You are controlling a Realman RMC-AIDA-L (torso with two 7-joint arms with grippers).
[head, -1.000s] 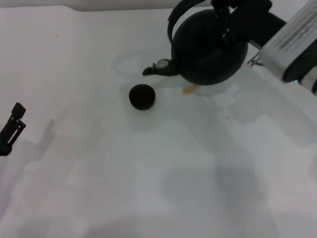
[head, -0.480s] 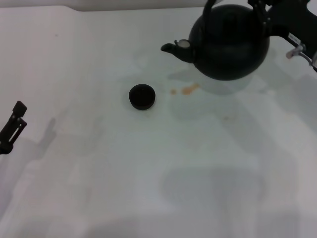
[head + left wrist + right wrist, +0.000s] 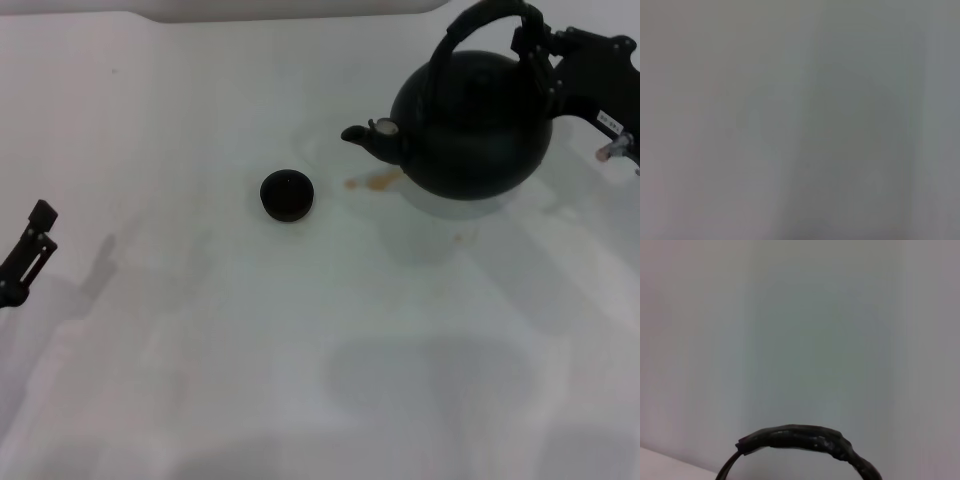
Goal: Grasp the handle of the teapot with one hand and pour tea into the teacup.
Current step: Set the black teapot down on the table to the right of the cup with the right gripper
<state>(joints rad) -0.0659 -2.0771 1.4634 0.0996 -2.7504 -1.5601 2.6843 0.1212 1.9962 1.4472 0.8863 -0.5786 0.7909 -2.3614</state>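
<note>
No readable text, brand, number or sign anywhere, small white label on the right hand (image 3: 560,60) with marks too blurred to read, teapot (image 3: 475,125), teacup (image 3: 287,194) and white surface (image 3: 250,330) unmarked

Open table (image 3: 300,350) around teacup (image 3: 287,194)

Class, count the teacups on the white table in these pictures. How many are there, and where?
1. The small round black teacup stands alone on the white table, left of the matte black teapot's spout, apart from it.
</note>
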